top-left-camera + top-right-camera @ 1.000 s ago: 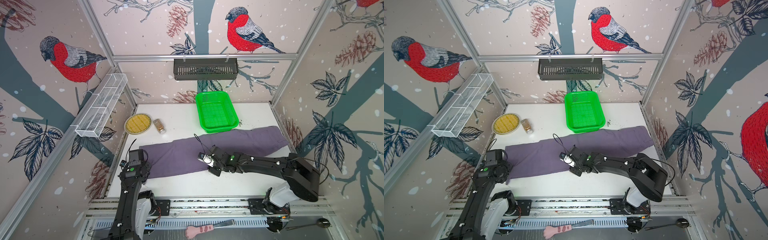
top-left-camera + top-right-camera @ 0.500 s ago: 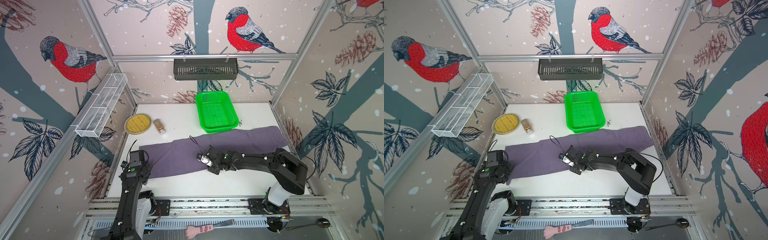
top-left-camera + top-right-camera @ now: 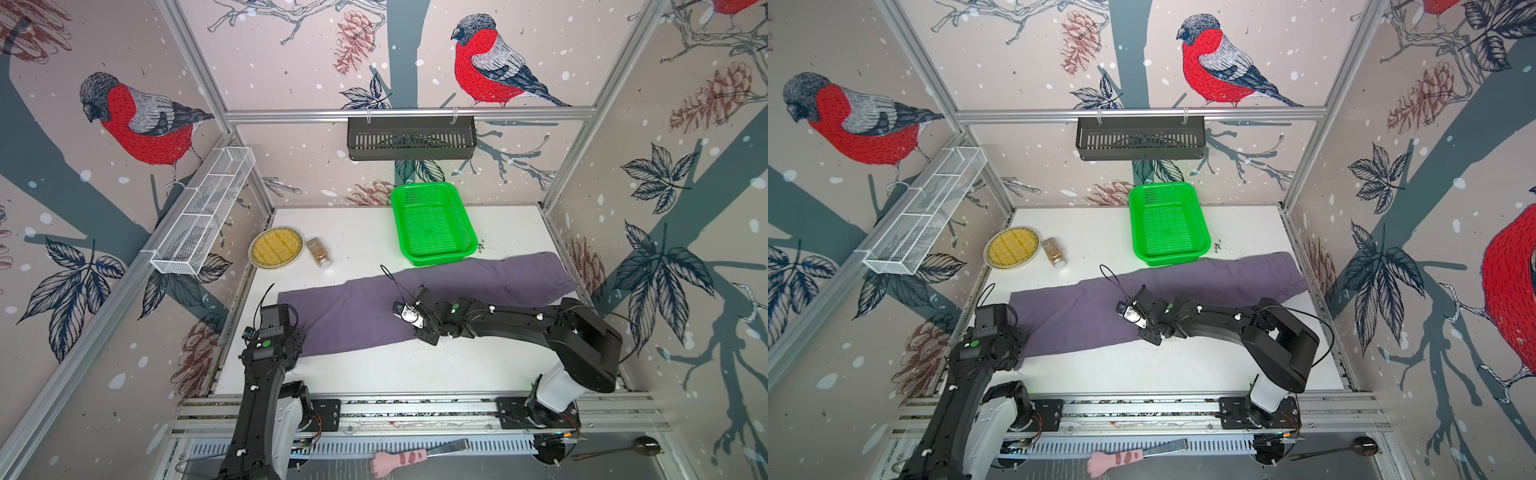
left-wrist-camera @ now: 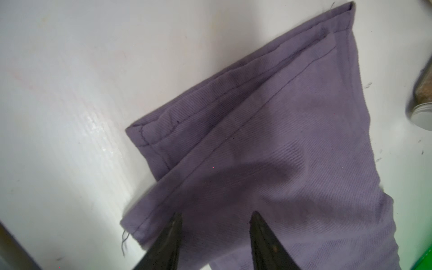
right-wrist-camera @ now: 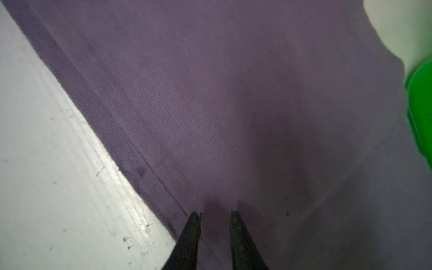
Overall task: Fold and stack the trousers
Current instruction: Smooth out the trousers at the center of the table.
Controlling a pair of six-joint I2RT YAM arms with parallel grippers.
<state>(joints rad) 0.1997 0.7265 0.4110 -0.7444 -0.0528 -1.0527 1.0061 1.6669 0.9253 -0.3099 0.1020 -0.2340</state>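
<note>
The purple-grey trousers lie in a long band across the white table, leg hems at the left and waistband at the right. My left gripper is open, its fingers spread over the cloth near the front hem corner; in both top views the arm hides them. My right gripper is at the front edge of the trousers, mid-length. Its jaws are close together, with a small gap between the tips and the cloth flat beneath them.
A green basket touches the far edge of the trousers. A yellow plate and a spice jar sit at the back left. A wire shelf and a black rack hang on the walls.
My right gripper's jaws have narrowed over the cloth at the front edge, and that arm's elbow has drawn in a little. The left arm has barely shifted.
</note>
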